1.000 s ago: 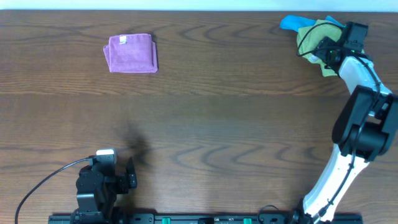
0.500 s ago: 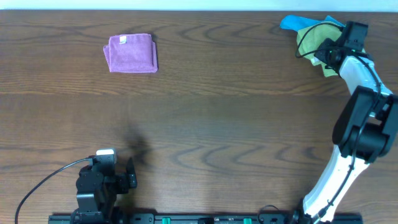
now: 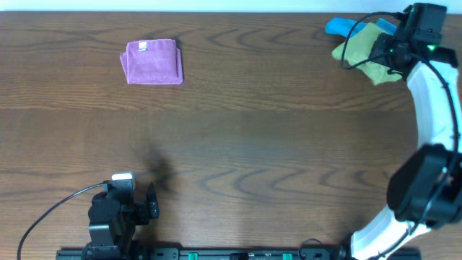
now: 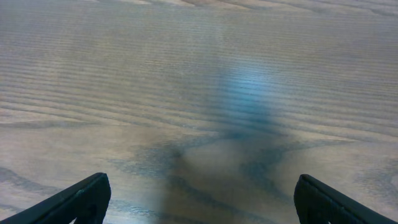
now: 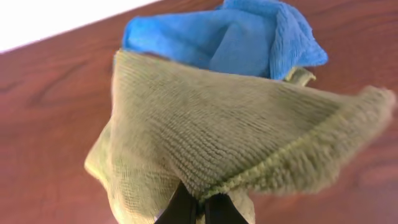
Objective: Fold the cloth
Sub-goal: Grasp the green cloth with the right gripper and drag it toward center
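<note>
A crumpled olive-green cloth (image 3: pixel 363 55) hangs at the table's far right corner, with my right gripper (image 3: pixel 388 55) shut on its edge. In the right wrist view the black fingertips (image 5: pixel 186 205) pinch a fold of the green cloth (image 5: pixel 236 137), which is lifted and drapes over them. Behind it lies a blue cloth (image 5: pixel 239 37), which shows in the overhead view as a blue cloth (image 3: pixel 338 27) on the table. My left gripper (image 3: pixel 153 202) rests at the near left edge. Its fingers (image 4: pixel 87 196) stand wide apart over bare wood, and my left gripper (image 4: pixel 202 199) holds nothing.
A purple cloth (image 3: pixel 152 62), folded into a square with a small white tag, lies at the far left. The table's back edge (image 3: pixel 231 12) runs close behind the green and blue cloths. A cable (image 3: pixel 50 209) curls beside the left arm.
My right gripper has shut on the green cloth and pulled it up. The left arm has not moved.
</note>
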Motion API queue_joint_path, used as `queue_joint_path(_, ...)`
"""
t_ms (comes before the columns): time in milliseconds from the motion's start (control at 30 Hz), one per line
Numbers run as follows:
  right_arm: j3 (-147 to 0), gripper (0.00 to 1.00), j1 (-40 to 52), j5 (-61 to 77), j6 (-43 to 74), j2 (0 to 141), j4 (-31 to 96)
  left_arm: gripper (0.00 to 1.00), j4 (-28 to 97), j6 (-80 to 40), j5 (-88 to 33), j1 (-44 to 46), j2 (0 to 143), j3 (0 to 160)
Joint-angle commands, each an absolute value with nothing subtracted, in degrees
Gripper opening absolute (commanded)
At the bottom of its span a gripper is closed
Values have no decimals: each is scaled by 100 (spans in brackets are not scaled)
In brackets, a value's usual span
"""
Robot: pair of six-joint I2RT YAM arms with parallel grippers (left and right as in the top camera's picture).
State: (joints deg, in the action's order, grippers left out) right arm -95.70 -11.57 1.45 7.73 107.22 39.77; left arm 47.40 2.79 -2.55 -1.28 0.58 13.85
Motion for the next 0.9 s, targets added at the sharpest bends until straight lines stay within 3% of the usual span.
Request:
queue_joint_path(0, -9657, 1, -941, 141, 360, 10309, 4338, 95, 5100, 301, -148, -104, 21, 1319)
queue_joint_path(300, -9657, 1, 104, 370, -69, 9756, 6025, 95, 5100, 301, -148, -104, 21, 1319)
queue_joint_path(867, -9417, 2, 1859, 541, -137, 9601, 7518, 95, 5100, 322, 3, -106, 21, 1319)
